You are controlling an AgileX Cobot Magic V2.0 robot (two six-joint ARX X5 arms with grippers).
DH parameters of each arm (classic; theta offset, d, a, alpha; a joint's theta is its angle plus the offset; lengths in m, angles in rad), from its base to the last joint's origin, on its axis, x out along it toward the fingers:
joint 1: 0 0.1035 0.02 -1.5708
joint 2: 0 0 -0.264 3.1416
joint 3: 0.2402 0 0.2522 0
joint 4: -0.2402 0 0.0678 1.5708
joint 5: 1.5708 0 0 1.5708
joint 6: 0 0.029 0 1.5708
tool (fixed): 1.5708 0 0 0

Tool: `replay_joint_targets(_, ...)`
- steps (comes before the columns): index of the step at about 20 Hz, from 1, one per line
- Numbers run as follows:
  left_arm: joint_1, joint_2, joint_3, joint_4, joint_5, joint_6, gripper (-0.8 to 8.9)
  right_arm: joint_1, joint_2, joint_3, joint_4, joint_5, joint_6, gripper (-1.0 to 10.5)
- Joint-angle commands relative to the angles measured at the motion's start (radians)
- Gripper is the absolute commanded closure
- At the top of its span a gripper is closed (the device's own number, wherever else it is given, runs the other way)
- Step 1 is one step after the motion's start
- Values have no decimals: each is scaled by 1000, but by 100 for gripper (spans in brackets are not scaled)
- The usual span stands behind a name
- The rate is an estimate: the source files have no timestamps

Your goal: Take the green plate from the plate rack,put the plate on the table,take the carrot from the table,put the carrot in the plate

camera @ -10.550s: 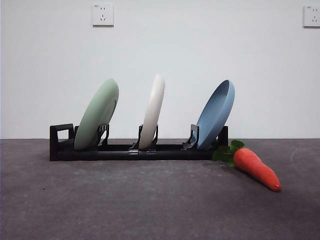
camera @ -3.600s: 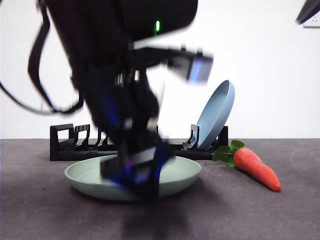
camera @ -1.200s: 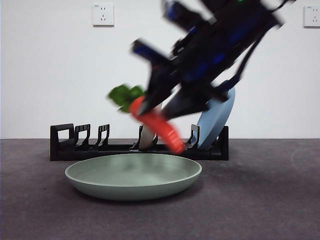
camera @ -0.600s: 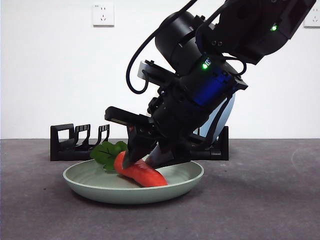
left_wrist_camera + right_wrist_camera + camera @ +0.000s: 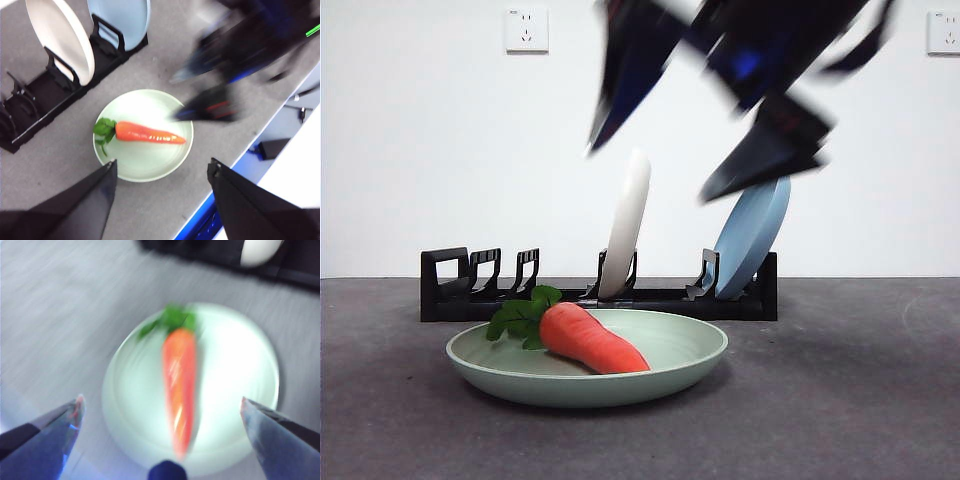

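Note:
The green plate (image 5: 586, 371) lies flat on the table (image 5: 840, 400) in front of the plate rack (image 5: 450, 290). The carrot (image 5: 590, 339) lies in the plate, leaves to the left; it also shows in the left wrist view (image 5: 150, 133) and the right wrist view (image 5: 179, 382). My right gripper (image 5: 161, 410) is open and empty, above the plate; in the front view (image 5: 705, 110) it is a dark blur high above the rack. My left gripper (image 5: 162, 167) is open and empty, high above the plate (image 5: 142, 135).
A cream-white plate (image 5: 626, 222) and a light blue plate (image 5: 752, 236) stand upright in the rack. The rack's left slots hold nothing. The table's edge, with cables past it, shows in the left wrist view (image 5: 235, 165).
My right gripper has let go of the carrot in the green plate, opened and risen fast. The carrot now lies free in the plate.

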Motion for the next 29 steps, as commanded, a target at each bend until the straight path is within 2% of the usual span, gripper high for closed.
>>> replay_joint_targets(1, -4, -1, -4, -19, -1, -3, 503, 3, -160, -3, -232, -63, -13, 415)
replay_joint_targets(4, -4, -1, -4, -41, 4, -3, 504, 3, -311, -3, -455, -65, -16, 420)
replay_joint_targets(5, -4, -1, -4, -51, 11, -3, 515, 3, -351, -3, -517, -64, -16, 468)
replay_joint_targets(7, -4, 1, -4, -63, 36, -3, 615, 3, -390, -3, -572, -64, -16, 607)
replay_joint_targets(10, -4, 3, -4, -76, 55, -3, 835, 3, -433, -3, -621, -64, -24, 933)
replay_joint_targets(11, -4, 4, -4, -79, 55, -3, 821, 3, -443, -3, -628, -64, -36, 960)
replay_joint_targets(29, -4, 4, -4, -77, 48, -3, 816, 3, -457, -3, -629, -58, -37, 946)
